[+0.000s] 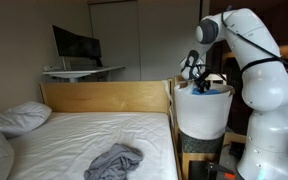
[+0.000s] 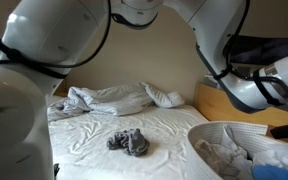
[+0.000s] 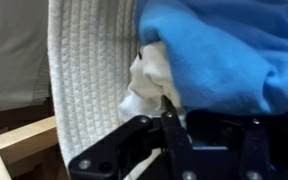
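Hanging just over the basket (image 1: 202, 115), the gripper (image 1: 195, 76) is seen in an exterior view beside the bed (image 1: 84, 130). In the wrist view the gripper (image 3: 210, 122) is shown with its fingers (image 3: 169, 112) nearly closed, and nothing is seen clamped between them. One finger is held against the cream cloth (image 3: 149, 75), which is tucked between the basket wall (image 3: 89, 70) and the blue cloth (image 3: 229, 50). The blue cloth (image 1: 210, 90) is piled at the top of the basket and is also seen at the basket's near side (image 2: 280, 170). A grey cloth (image 2: 131, 142) is left crumpled on the bed, well apart from the basket. A pillow (image 1: 19, 118) is laid at the bed's head.
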### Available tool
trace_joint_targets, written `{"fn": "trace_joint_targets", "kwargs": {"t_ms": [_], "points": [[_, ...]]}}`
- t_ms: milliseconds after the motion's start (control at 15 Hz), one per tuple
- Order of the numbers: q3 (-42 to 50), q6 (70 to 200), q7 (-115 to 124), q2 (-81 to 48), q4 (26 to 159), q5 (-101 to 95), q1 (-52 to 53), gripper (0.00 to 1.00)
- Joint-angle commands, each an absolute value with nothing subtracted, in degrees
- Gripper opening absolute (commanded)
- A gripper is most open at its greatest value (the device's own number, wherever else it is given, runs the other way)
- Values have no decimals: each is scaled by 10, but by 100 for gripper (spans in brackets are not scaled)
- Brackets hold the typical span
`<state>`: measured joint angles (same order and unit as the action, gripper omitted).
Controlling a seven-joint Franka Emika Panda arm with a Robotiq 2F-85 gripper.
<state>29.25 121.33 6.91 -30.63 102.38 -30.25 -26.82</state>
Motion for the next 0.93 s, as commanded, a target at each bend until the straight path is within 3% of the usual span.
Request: {"fn": "trace_joint_targets", "kwargs": {"t_ms": [0, 133, 533, 600, 733, 867], "points": [[278, 1140, 7, -251, 1028, -277, -271, 6], [268, 1094, -35, -221, 1015, -267, -273, 12], [252, 980, -139, -177, 938, -232, -287, 9], [250, 980, -142, -166, 949, -232, -283, 35], [245, 972, -157, -159, 960, -223, -283, 35], [245, 982, -132, -165, 963, -200, -287, 47]]}}
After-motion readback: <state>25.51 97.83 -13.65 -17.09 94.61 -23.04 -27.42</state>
